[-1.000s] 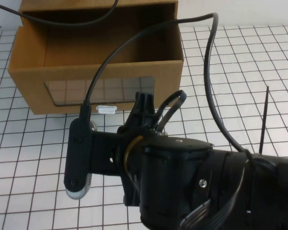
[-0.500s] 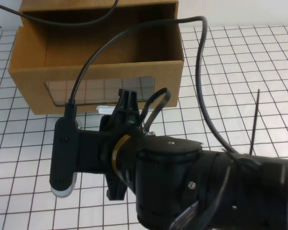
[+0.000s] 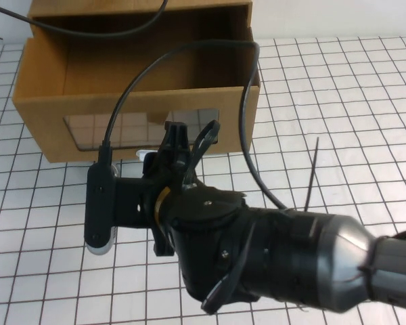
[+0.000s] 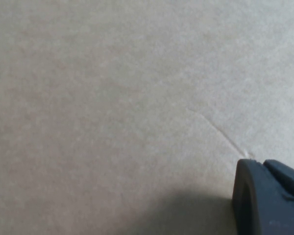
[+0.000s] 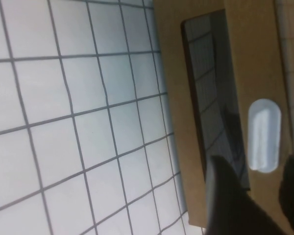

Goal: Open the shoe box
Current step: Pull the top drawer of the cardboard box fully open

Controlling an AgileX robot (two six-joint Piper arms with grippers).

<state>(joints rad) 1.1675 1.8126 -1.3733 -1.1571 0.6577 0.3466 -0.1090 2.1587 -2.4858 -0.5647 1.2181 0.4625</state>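
shoe box far left, top uncovered; right gripper at its front by white tab, jaws apart; left gripper close to cardboard, grip cannot tell

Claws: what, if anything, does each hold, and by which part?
Right claw: nothing; open at the white tab on the shoe box. Left claw, against cardboard: cannot tell.

the right arm is big and dark and reaches forward over the middle. the right gripper points away from the robot, with its two fingers apart. the left gripper shows only as a small dark piece on its own camera.
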